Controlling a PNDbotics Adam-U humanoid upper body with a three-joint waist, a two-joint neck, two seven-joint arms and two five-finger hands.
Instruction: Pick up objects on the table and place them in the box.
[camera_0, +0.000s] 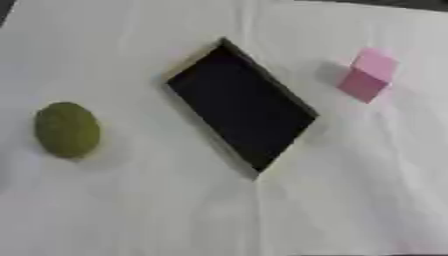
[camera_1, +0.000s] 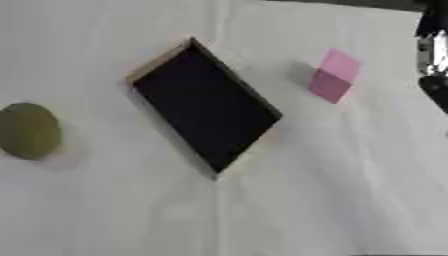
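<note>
White cloth covers the table (camera_0: 131, 210), creased along a fold line that runs from the far edge toward the near edge, passing under the box.

Box (camera_0: 241, 102): a shallow rectangular tray with a dark interior and pale tan walls. It sits near the middle of the surface, turned so that one corner points to the far edge and the opposite corner to the near edge. Nothing can be made out inside it.

Green object (camera_0: 66, 130): rounded, oval, dull olive green. It lies toward the left edge of the surface, well apart from the box, with bare cloth between them.

Pink block (camera_0: 368, 75): cube-shaped, with a lighter pink upper face and a darker pink side face. It stands toward the right edge, on the far half of the surface, apart from the box's right side and casting a faint shadow to its left.

Robot's arm (camera_1: 433, 55): a black and silver part shows only in the right eye view, at the right edge near the far right corner. It is beside the pink block but does not touch it. Whether this part includes a hand cannot be told, and the state of the fingers cannot be told.

Neither the green object nor the pink block is held.

Room: a dark strip (camera_0: 385, 3) shows beyond the far right corner of the table.
</note>
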